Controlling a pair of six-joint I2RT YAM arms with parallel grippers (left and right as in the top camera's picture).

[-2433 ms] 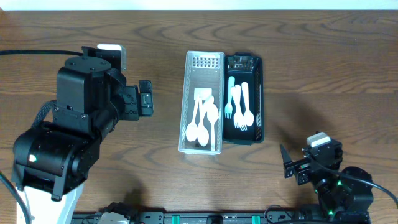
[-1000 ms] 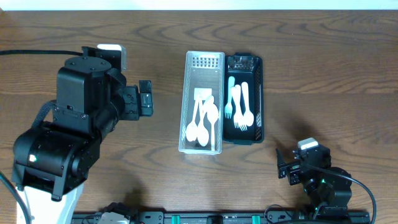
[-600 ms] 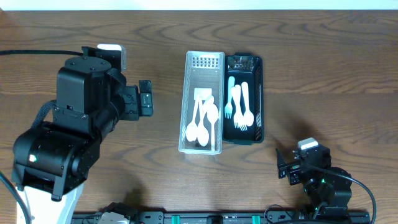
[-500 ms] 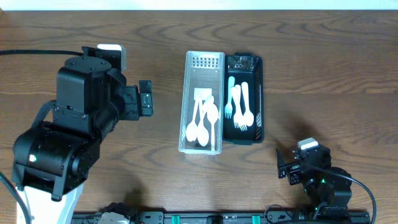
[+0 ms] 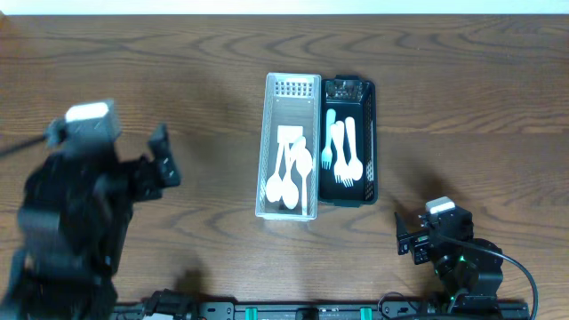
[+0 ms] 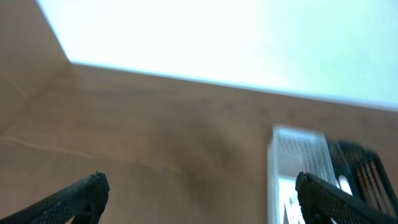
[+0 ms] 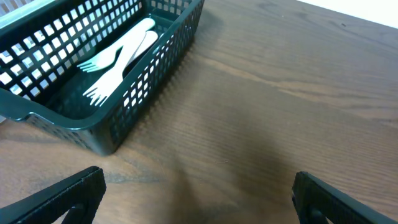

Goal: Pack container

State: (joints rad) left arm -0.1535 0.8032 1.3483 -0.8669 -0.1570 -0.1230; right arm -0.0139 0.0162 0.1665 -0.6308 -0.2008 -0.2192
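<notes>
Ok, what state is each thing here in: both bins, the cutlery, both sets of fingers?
clear bin: upright, holding white spoons
black basket: upright beside the clear bin, holding white forks
left fingers: open, empty
right fingers: open, empty

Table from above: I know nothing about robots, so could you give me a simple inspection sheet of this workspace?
Surface: dark wooden table, no spills seen.
Job's things: clear tray holding white spoons; black basket against its right side, holding white forks.
Clutter: nothing seen.
Grippers: left fingers spread wide, nothing between them, arm blurred; right fingers spread wide, nothing between them, near the basket's corner.
Cables: black cable by the right arm's base.
Surroundings: pale strip beyond the table's far edge.
</notes>
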